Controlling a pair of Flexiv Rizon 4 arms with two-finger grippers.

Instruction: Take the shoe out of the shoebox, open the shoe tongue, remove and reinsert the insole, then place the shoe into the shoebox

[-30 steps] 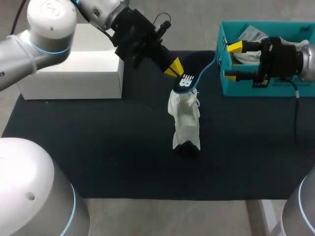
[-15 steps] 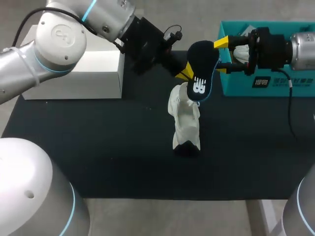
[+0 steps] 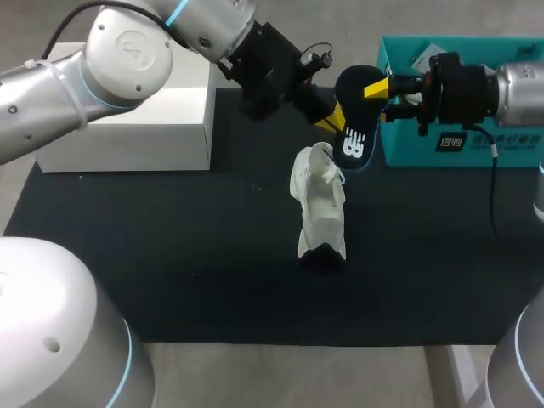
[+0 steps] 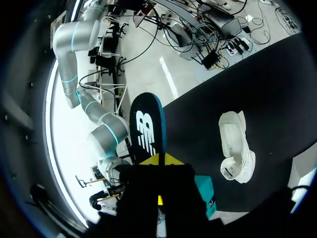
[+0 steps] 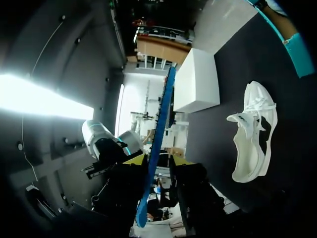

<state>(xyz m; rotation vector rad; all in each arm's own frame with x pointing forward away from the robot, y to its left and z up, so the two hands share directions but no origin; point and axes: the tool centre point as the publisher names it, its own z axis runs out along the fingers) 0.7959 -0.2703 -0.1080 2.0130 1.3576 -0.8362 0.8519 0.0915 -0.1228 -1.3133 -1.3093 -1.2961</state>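
Insole [image 3: 355, 143] held in the air beside the teal shoebox [image 3: 399, 151]. Left fingers [image 4: 171, 159] pinch one end, while right fingers [image 5: 132, 158] sit spread either side of it. White shoe [image 3: 321, 208] lies on the dark counter [image 3: 170, 255].

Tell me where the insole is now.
In the head view the insole hangs right of centre in the left gripper, just beyond the white shoe, beside the teal shoebox and the right gripper.

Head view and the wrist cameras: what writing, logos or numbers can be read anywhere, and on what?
Insole: one large white brand logo, no other words.
Shoebox side: white print, including 得物.
Shoe: a small mark at one end, too blurred to read.
No numbers or signs elsewhere on the table.
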